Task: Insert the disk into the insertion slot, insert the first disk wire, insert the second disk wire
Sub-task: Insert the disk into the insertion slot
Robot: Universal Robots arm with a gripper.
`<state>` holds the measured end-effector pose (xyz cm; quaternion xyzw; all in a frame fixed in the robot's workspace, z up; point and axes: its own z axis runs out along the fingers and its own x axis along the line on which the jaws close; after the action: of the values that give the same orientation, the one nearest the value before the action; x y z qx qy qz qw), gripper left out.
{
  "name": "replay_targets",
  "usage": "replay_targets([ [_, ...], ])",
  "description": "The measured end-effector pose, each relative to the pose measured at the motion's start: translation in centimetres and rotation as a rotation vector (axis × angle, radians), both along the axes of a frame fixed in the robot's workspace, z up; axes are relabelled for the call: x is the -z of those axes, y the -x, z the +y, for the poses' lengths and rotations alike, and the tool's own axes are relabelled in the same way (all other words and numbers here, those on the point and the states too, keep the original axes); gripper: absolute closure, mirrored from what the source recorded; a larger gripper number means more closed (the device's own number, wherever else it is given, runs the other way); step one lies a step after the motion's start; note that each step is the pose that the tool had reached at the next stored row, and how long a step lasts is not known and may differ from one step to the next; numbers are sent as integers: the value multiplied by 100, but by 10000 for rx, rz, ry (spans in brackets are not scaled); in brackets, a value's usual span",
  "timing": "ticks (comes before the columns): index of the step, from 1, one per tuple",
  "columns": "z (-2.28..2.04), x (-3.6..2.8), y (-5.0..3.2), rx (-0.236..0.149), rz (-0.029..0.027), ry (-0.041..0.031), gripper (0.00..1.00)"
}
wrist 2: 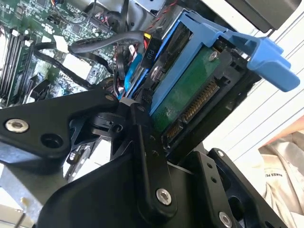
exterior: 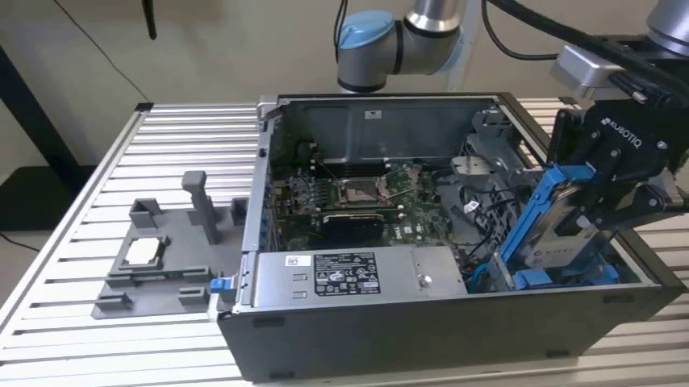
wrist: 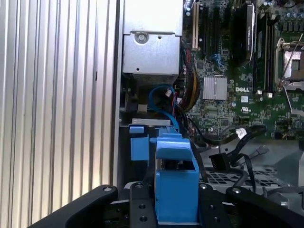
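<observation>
My gripper is shut on the disk, a silver-grey drive clipped in a blue carrier. It holds the disk tilted on edge over the open computer case's corner at the exterior view's right. Just below are the blue clips of the insertion slot. In the second wrist view the disk's green board and connector face the camera, with a black finger against the disk's side. In the first wrist view the carrier stands between the fingers, above the slot's blue clips. Loose black wires with plugs lie beside the slot.
A labelled silver power-supply box fills the case's front. The motherboard lies behind it. A blue cable loops near the slot. A grey fixture sits on the ribbed aluminium table to the exterior view's left.
</observation>
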<state>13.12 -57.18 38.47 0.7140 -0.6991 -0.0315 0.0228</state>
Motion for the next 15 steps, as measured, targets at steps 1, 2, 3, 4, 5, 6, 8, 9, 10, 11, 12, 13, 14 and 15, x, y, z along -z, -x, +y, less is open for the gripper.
replay_targets([
  [1, 0, 18, 0, -1, 0, -6, 67],
  [2, 0, 36, 0, 0, 0, -15, 67],
  [3, 0, 54, 0, 0, 0, -27, 67],
  [4, 0, 63, 0, 0, -1, -33, 67],
  [5, 0, 64, 0, 0, 0, -34, 67],
  [6, 1, 66, -1, -2, -2, -42, 67],
  [8, 0, 62, 0, -1, 1, -33, 65],
  [9, 0, 52, 0, -1, 1, -29, 59],
  [10, 0, 37, 0, -4, 1, -26, 59],
  [11, 0, 18, 0, -8, 1, -22, 59],
  [12, 0, 3, 0, -11, 2, -21, 59],
  [13, 0, -5, 0, -14, -10, -20, 59],
  [14, 0, -5, 1, -14, -52, -32, 59],
  [15, 0, -6, 0, -18, -131, -94, 59],
])
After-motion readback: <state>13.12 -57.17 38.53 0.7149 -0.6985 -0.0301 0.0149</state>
